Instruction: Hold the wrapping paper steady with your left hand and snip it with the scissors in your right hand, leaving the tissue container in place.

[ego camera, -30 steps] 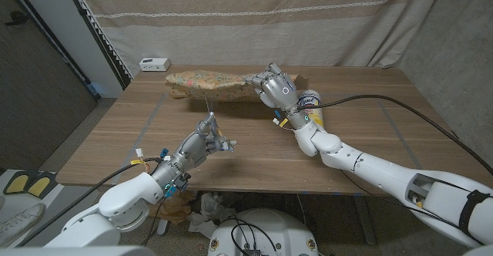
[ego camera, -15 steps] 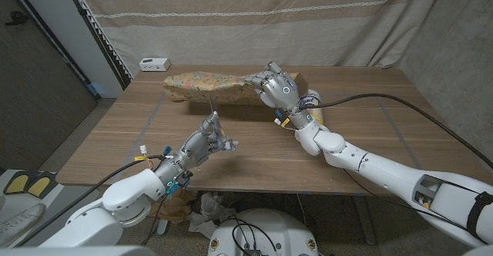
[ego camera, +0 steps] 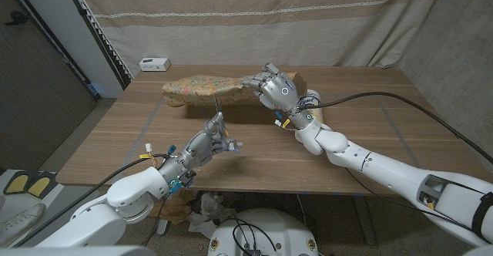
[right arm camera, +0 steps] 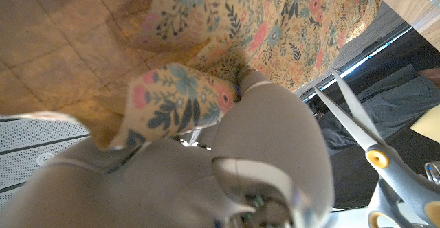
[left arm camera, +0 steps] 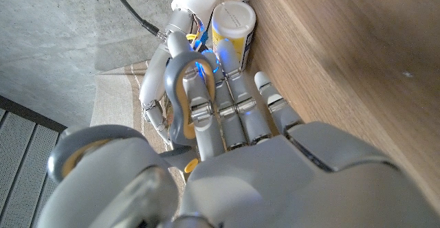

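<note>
The floral wrapping paper hangs raised over the far middle of the table, and my right hand grips its right end. The right wrist view shows the paper bunched over that hand. My left hand holds the grey scissors upright, tips just under the paper's lower edge. Its fingers pass through the scissors handle. The scissors blades stand slightly apart beside the paper. The yellow and white tissue container stands behind my right wrist, its lid seen as the tissue container.
A small white box lies at the table's far left corner. A black cable runs across the right side. A curtain hangs behind the table, and a dark panel stands at left.
My left hand has carried the scissors forward and to the right, closer under the paper. The paper's free left end has sagged a little; my right hand has barely moved.
</note>
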You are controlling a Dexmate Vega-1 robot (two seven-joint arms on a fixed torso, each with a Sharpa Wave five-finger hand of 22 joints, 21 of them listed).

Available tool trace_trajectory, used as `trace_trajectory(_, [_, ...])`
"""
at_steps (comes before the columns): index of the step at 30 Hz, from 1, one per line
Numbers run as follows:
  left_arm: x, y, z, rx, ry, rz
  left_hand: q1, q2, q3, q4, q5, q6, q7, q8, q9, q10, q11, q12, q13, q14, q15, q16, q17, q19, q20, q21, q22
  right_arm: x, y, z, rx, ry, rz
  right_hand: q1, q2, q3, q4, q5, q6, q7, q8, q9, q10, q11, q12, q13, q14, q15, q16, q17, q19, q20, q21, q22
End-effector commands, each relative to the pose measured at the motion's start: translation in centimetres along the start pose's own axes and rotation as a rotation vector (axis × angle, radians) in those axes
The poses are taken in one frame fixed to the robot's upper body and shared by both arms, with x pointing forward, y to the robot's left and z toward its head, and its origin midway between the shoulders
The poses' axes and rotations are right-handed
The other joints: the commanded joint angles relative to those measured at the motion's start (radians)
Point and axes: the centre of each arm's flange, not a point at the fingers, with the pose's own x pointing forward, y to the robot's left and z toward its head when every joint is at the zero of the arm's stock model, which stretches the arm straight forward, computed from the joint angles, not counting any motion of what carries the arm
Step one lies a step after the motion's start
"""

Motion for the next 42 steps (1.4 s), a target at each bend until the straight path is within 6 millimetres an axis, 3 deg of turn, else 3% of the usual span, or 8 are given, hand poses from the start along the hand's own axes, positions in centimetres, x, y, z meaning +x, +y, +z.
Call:
trace_trajectory(1, [-0.3, -0.2, -0.3, -0.002, 0.002, -0.009, -0.005, 0.0, -0.005, -0.006, -0.003, 0.004, 0.007, -0.003, 0.001, 0.088, -0.082, 0.093, 0.002, 0.001, -0.037, 0.004, -0.001, 0.004, -0.002, -0.001, 0.002, 0.1, -0.2, -0.2, -0.015, -0.025, 0.01, -0.004, 0.003, 0.001, 0.0, 0.006, 0.011, -0.003, 0.004, 0.006, 0.004, 0.002, -0.002, 0.003, 0.009, -0.117, -0.001, 0.003, -0.003, -0.141, -0.006, 0.001])
trace_trajectory(42, [0.4, 0.1, -0.8, -0.026, 0.008, -0.042, -0.011, 0.0, -0.006, -0.005, -0.004, 0.004, 0.008, -0.008, 0.005, 0.087, -0.081, 0.095, 0.0, -0.002, -0.034, 0.01, -0.002, 0.003, -0.002, -0.002, 0.002, -2.6, -0.5, 0.0, -0.004, -0.029, -0.003, -0.006, 0.003, 0.004, 0.001, 0.006, 0.011, -0.003, 0.004, 0.007, 0.005, 0.002, -0.008, 0.005, 0.006, -0.117, -0.009, 0.006, -0.007, -0.141, -0.002, 0.001])
